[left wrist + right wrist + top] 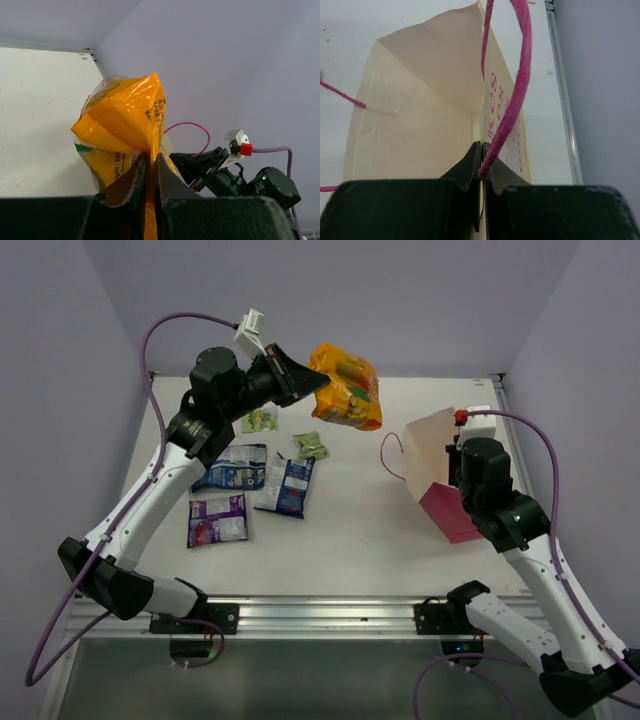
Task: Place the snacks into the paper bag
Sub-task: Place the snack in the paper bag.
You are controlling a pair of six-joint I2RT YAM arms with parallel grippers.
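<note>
On the worktop (350, 540), the paper bag (430, 445) sits at the right, mouth tipped leftward, right fingers (467, 167) closed tight on its rim and pink cord handle (515, 100). The orange packet (347, 390) hangs high, pinched by one edge in the left fingers (127, 182), apart from the bag. Smart play, I'd say: carry it to the mouth, lead with a narrow end, release only once inside. Blue packets (287, 485) wait below.
</note>
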